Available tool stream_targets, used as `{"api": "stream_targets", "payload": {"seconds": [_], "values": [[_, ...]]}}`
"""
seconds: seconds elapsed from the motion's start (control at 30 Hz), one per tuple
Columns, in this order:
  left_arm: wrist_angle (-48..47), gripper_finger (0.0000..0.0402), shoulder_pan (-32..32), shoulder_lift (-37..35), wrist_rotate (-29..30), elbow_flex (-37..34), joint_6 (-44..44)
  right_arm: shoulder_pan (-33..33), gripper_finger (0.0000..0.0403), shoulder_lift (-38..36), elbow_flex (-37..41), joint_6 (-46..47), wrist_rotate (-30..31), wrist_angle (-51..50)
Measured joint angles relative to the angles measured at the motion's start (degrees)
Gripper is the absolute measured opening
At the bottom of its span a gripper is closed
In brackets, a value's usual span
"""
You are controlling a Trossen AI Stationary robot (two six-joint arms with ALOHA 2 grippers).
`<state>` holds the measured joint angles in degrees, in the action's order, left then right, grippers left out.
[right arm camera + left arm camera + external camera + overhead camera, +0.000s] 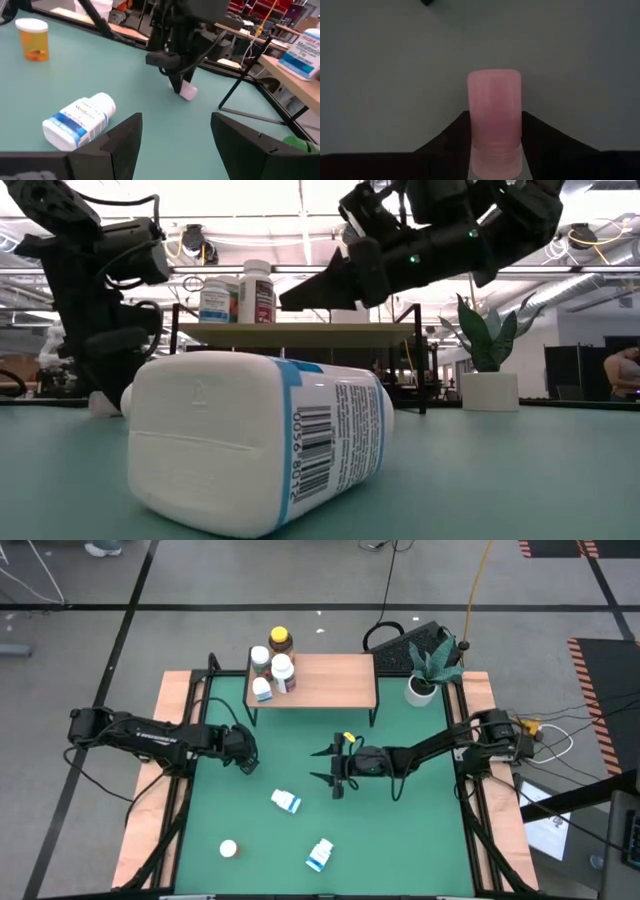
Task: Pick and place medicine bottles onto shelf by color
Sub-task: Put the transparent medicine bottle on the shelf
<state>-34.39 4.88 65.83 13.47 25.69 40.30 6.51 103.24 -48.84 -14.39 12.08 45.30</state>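
While both dark arms reach over the green mat (400, 830) in the high view, the left gripper (247, 762) sits low on the mat's left half in front of the shelf (325, 680), and the right gripper (338, 768) hangs near the middle, its fingers spread with nothing between them; four medicine bottles (272, 670) crowd the shelf's left end, among them an amber one with a yellow lid (280, 638), while two blue-labelled bottles (286, 802) (320, 855) and an orange bottle (229, 849) remain on the mat nearer the front edge, and a potted plant (425, 675) stands beside the shelf's right end; from table height, a white bottle with a blue label (260, 442) lies on its side in the foreground, two bottles (240, 298) show upright on the shelf beyond, and the right gripper's fingers (320, 288) point left above the mat; the left wrist view shows a pale pink bottle (494, 117) lying on the mat between that gripper's fingers (540, 137), which sit against both its sides; the right wrist view looks past its own wide-apart fingers (117, 135) at the left gripper over the pink bottle (188, 91), with a blue-labelled bottle (80, 120) lying nearby and the orange bottle (33, 39) upright farther off
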Motion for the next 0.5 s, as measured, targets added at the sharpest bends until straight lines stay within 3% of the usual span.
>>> {"api": "stream_targets", "payload": {"seconds": [0.27,0.5], "values": [[0.8,0.0171,-3.0,-0.3,-1.0,2.0,-5.7,-0.3,0.0230,0.1,0.0,5.7,-0.7,-1.0],[10.2,0.0144,-8.2,-0.3,-1.6,3.0,-13.6,-2.7,0.0230,0.1,0.0,15.1,-11.7,-0.1]]}}
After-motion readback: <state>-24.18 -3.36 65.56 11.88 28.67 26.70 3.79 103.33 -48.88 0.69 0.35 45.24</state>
